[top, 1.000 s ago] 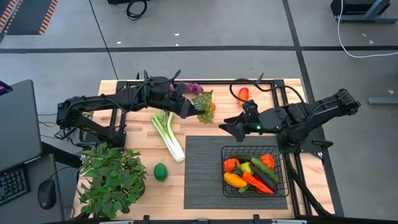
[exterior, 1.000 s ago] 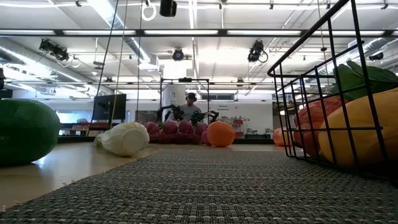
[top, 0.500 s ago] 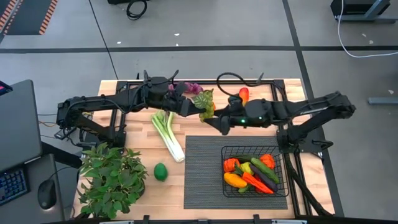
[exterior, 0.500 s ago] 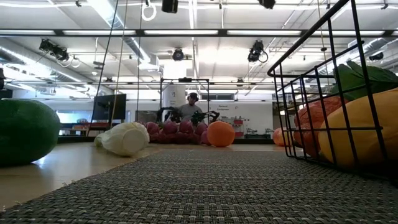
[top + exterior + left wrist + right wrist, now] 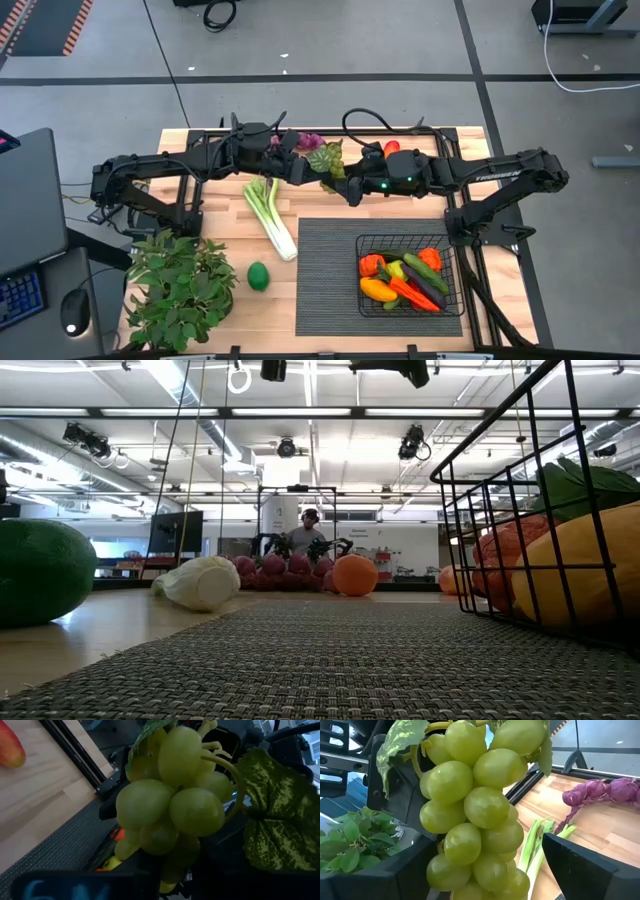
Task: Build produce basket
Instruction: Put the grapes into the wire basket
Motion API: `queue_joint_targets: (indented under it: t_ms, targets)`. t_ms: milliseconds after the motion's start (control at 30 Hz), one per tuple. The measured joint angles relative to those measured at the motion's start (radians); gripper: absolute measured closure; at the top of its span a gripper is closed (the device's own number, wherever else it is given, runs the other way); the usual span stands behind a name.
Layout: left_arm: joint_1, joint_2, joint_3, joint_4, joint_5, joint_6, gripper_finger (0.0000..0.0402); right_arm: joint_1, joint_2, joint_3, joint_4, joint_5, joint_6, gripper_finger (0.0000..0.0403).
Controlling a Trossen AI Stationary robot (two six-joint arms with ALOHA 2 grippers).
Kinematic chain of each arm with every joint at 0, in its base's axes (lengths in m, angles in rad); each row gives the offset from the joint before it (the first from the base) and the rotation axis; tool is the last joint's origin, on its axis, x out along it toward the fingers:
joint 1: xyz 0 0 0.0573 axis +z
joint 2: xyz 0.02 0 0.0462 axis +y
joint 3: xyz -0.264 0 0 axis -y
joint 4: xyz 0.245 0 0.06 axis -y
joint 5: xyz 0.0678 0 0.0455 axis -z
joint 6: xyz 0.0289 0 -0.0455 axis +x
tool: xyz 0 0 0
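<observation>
The basket [image 5: 409, 273] sits on the ribbed mat [image 5: 330, 270] toward the table's near right, holding an orange pepper, a yellow one, a carrot, a cucumber and an eggplant in a heap; its wire wall fills the right of the low view. My left gripper [image 5: 308, 172] is clenched on the stem of the green grapes [image 5: 329, 168], held above the table's middle. My right gripper [image 5: 340, 186] has its fingers spread wide on either side of that bunch, grasping nothing. The leek [image 5: 270, 215] lies left of the mat, the lime [image 5: 259, 276] nearer the potted plant [image 5: 180, 290]. Purple onions [image 5: 308, 141] and a red fruit [image 5: 392, 150] lie along the far edge. Bare wood lies around the lime. A person [image 5: 307, 532] is in the room beyond.
</observation>
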Motion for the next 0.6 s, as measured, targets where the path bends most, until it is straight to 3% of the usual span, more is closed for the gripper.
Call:
queue_joint_targets:
  t_ms: [200,400,600]
  targets:
    - [-0.002,0.000,0.000,0.007,0.002,-0.037,0.0311,-0.003,0.002,0.000,0.019,-0.008,-0.039,0.0069]
    - [-0.003,0.000,0.000,0.032,0.044,-0.065,0.0302,-0.006,0.054,0.000,0.113,-0.111,-0.082,0.0107]
    - [-0.004,0.000,0.000,0.035,0.046,-0.077,0.0300,-0.006,0.063,0.000,0.113,-0.121,-0.066,0.0150]
